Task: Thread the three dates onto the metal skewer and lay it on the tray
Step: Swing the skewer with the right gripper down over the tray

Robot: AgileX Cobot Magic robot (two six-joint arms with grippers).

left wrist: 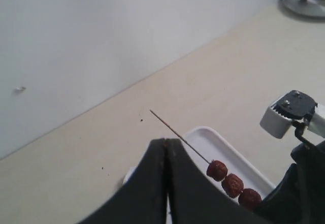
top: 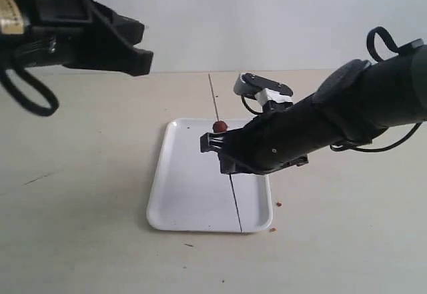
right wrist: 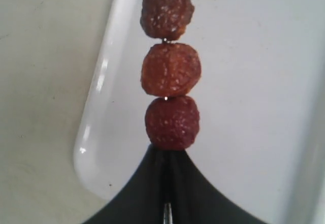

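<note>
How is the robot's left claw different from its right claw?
The left gripper is shut on nothing; the right gripper is shut on the metal skewer with three dates. The left gripper hangs high, away from the tray; the right sits low over it. Both are black.

This reads as a robotics lab or test bench. A plain pale worktop [top: 80, 241] runs up to a blank white wall [top: 267, 14]. Two black robot arms reach over it, the left arm [top: 80, 34] and the right arm [top: 333, 124]. They trail looped black cable [top: 37, 113], and the right one carries a boxy grey-and-black unit [top: 263, 91]. The only kitchen touches are a white tray [top: 187, 201] (a few brown crumbs [top: 279, 204] lie beside it) and a round metal dish [left wrist: 307, 3] well apart from it.
</note>
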